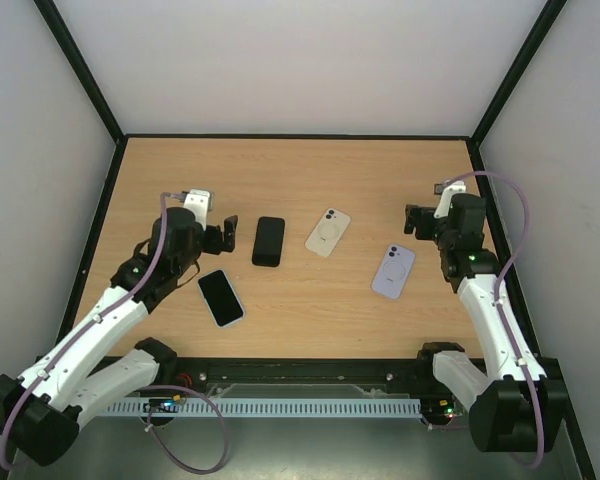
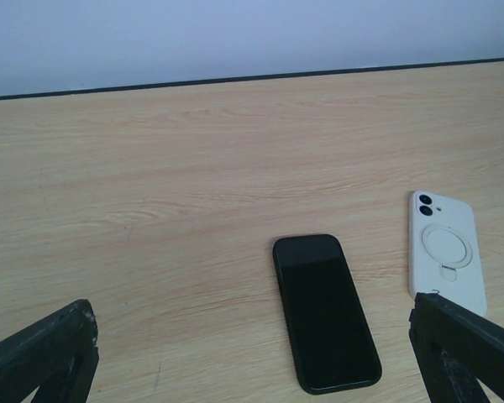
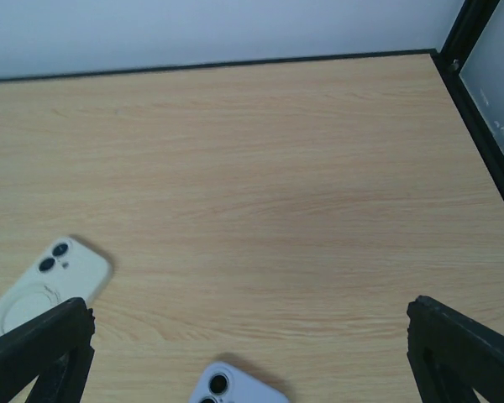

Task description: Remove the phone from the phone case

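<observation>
Four phones lie flat on the wooden table. A black phone [image 1: 269,241] lies left of centre, also in the left wrist view [image 2: 326,311]. A cream-cased phone [image 1: 327,232] lies back up with a ring mount, in both wrist views [image 2: 447,252] [image 3: 42,281]. A lavender-cased phone [image 1: 393,271] lies back up at the right [image 3: 235,388]. A screen-up phone in a pale case [image 1: 221,297] lies at the near left. My left gripper [image 1: 212,222] [image 2: 252,361] is open and empty, just left of the black phone. My right gripper [image 1: 425,212] [image 3: 252,353] is open and empty, beyond the lavender phone.
Black frame rails [image 1: 90,250] border the table on the left, right [image 1: 500,250] and back, with white walls behind. A slotted cable tray [image 1: 290,407] runs along the near edge between the arm bases.
</observation>
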Robot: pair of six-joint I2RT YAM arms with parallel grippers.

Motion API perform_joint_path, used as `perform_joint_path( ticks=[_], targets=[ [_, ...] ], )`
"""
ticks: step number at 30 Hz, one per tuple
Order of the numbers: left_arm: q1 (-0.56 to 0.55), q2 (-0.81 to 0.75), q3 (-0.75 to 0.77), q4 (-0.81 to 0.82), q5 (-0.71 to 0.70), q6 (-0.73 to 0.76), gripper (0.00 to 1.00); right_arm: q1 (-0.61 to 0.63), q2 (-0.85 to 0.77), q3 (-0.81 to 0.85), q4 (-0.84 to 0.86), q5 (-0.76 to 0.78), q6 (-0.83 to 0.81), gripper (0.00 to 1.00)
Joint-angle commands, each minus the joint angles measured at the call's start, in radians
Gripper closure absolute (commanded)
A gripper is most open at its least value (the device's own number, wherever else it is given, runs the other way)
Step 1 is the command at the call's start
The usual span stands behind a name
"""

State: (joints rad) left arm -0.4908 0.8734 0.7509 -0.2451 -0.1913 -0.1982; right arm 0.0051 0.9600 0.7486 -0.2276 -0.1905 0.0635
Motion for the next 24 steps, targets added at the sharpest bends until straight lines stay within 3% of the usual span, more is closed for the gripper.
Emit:
perform_joint_path(
  ticks=[1, 7, 17, 24],
  targets=[
    [-0.017, 0.019, 0.000, 0.006, 0.048, -0.018, 0.00, -0.006, -0.011, 0.051, -0.131, 0.001, -0.194, 0.03],
    [-0.161, 0.049, 0.054, -0.040, 0.063, -0.134, 0.00, -0.008, 0.132, 0.166, -0.344, 0.081, -0.306, 0.02],
    [-0.422, 0.045, -0.150, 0.044, 0.064, -0.354, 0.00, -0.020, 0.341, 0.177, -0.410, 0.101, -0.330, 0.02],
    [-0.499, 0.069, -0.237, 0.082, 0.036, -0.409, 0.00, -0.022, 0.504, 0.236, -0.485, 0.035, -0.318, 0.03]
  ],
)
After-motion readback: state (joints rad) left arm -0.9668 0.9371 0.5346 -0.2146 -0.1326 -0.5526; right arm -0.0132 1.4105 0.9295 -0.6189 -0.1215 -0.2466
